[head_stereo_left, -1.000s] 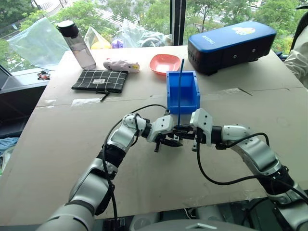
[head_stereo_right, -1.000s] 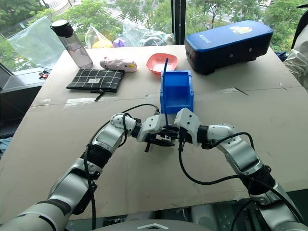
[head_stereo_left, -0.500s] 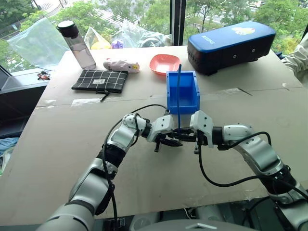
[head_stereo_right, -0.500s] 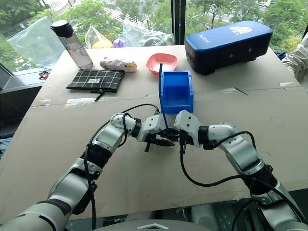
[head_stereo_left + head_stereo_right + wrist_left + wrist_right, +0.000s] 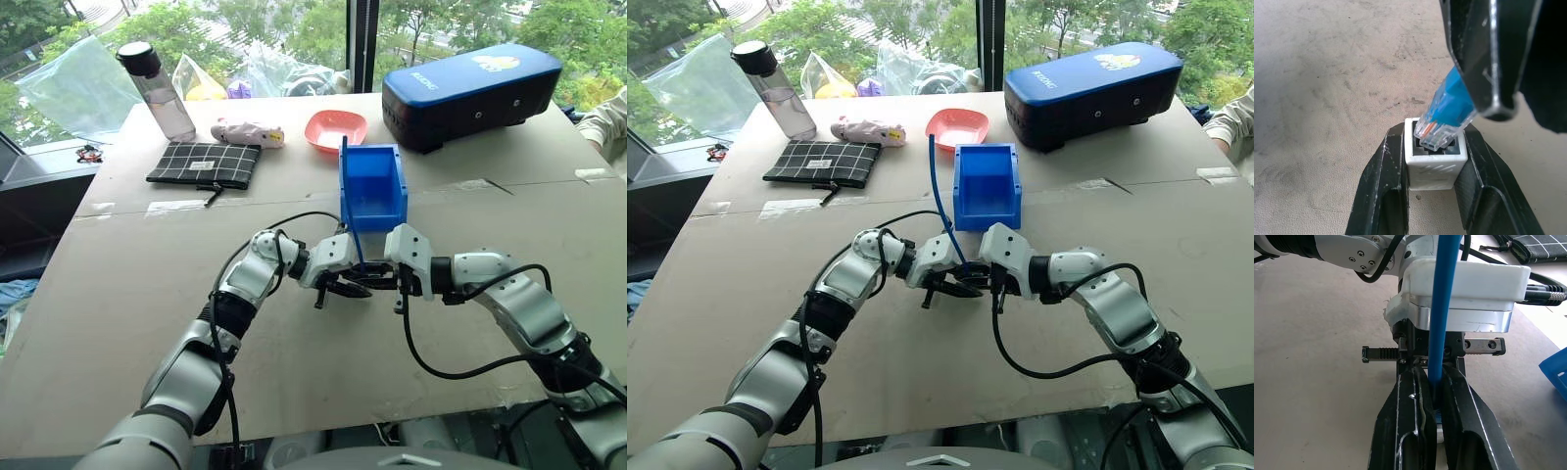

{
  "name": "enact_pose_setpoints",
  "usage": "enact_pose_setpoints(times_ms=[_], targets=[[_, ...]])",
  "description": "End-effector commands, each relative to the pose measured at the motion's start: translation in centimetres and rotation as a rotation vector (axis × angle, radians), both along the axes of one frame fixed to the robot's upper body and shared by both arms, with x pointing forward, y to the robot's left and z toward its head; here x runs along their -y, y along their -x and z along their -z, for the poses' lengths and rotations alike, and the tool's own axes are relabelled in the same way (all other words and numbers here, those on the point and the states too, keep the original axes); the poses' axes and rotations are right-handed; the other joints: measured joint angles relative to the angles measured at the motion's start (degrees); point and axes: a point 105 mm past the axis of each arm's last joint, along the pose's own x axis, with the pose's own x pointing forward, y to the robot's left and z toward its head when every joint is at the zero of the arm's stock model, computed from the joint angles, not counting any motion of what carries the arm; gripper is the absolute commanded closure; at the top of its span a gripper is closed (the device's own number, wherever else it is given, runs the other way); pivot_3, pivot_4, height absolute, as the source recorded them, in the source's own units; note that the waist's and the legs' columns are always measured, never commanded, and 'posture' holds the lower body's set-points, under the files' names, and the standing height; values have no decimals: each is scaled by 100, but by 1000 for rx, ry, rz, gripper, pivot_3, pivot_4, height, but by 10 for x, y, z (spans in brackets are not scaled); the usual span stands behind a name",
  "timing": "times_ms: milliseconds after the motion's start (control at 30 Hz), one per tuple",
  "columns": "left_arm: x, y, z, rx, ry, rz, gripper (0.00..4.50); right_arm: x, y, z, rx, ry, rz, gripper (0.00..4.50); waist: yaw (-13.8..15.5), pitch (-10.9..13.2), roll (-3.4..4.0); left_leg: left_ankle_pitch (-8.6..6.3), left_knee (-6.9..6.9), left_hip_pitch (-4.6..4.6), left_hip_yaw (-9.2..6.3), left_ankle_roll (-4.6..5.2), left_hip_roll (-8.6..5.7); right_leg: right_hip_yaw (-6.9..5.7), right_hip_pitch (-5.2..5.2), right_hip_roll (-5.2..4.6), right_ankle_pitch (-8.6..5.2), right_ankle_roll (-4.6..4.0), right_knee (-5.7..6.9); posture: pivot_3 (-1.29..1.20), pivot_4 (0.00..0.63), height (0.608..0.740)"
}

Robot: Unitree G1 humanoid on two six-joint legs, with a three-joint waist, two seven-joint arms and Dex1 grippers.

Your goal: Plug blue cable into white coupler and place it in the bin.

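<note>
While the left gripper (image 5: 1432,196) clamps the white coupler (image 5: 1434,161), the right gripper (image 5: 1432,396) pinches the blue cable (image 5: 1442,308), plug tip at the socket, near the bin (image 5: 372,186) mid-desk.

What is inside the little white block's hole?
The clear plug of the blue cable pokes tilted into the white block. How deep it reaches is hidden inside the hole.

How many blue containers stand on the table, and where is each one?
2. The small bright blue bin stands mid-table, just beyond the two arms. The large dark blue case lies at the far right edge, near the window. Others may be hidden among the plastic bags.
</note>
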Motion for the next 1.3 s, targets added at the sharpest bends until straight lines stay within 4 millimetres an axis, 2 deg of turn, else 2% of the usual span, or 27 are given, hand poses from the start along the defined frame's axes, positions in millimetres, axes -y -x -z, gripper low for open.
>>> enact_pose_setpoints(times_ms=[33,333,600,800,900,1167,1300], targets=[[8,-4,-17,67,36,30,3891,2,-2,11,-53,40,13,4500,1,0,0,0,0,0,0,0,0,0,0,0,0,0,0,0,150,740],[11,-2,-17,70,39,36,3891,-1,-15,15,-83,58,31,4500,15,-1,-1,0,3,-1,-1,0,-4,-1,0,-3,0,0,4,0,150,740],[12,-2,-18,70,49,24,3891,4,-10,33,-114,135,3,4500,19,-5,0,0,4,0,-3,0,-6,-2,0,-6,0,1,6,0,150,740],[11,-3,-18,69,52,14,3891,12,-12,27,-131,65,61,4500,33,-10,0,0,6,-1,-4,0,-10,-2,1,-10,1,2,7,0,150,740],[11,-3,-18,68,51,13,3891,19,-12,31,-135,84,78,4500,39,-11,0,0,7,-1,-5,0,-10,-3,1,-10,1,2,7,0,150,740],[11,-4,-19,69,53,11,3891,21,-11,46,-149,127,90,4500,42,-14,0,0,14,-1,-5,0,-12,-2,2,-10,2,3,12,0,150,740],[11,-5,-19,70,53,7,3891,23,-9,46,-151,130,88,4500,43,-15,-1,0,19,-1,-5,0,-13,-2,2,-10,1,3,15,0,150,740]])
